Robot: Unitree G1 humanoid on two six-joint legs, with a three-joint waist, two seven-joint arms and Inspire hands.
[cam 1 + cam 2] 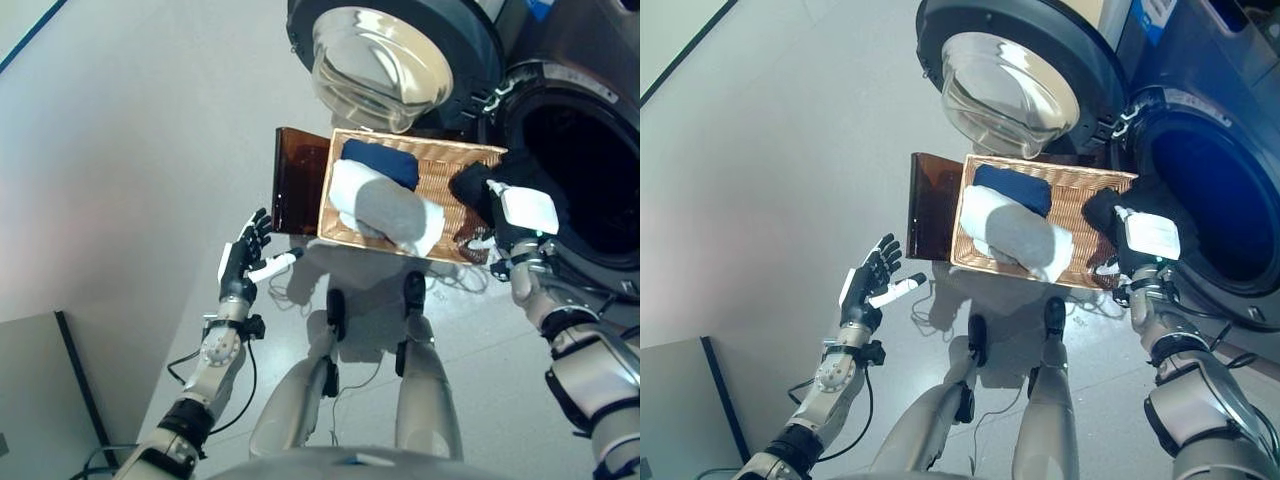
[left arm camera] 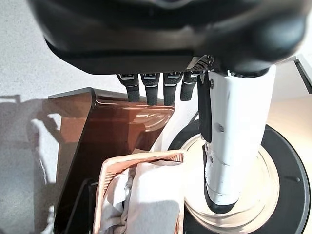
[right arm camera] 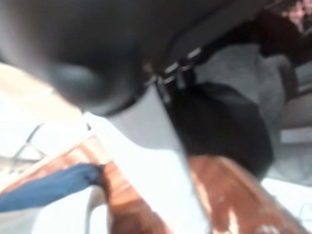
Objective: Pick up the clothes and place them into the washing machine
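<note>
1. Clothes remain in the wicker basket (image 1: 440, 152): a navy piece (image 1: 380, 162) at the end nearest the washing machine's door (image 1: 385, 60), and a white piece (image 1: 352, 190) with a shadow falling over it in the middle.
2. A dark garment (image 1: 472, 188) sits at the basket's end beside the open drum (image 1: 590, 170), right under the right hand (image 1: 515, 215).
3. The right hand is at that dark garment and appears to have its fingers in it, but they are hidden in the cloth (its wrist view is too blurred to help), so I cannot tell whether it grips.
4. The left hand (image 1: 243, 258) hangs out over the floor, well apart from the basket on the side away from the drum, its fingers straight and spread and holding nothing.
5. A brown see-through stand (image 1: 298, 180) carries the basket, showing on the side towards the left hand.
6. The door stands swung open beyond the basket, and the drum looks dark inside; nothing can be made out within it.
7. Judging from this, the task is at an early stage: no piece is visibly in the machine, and the dark garment looks like the one being reached for.
8. Left to do, as far as I can judge: lift that garment across into the drum, then the navy and white pieces.
</note>
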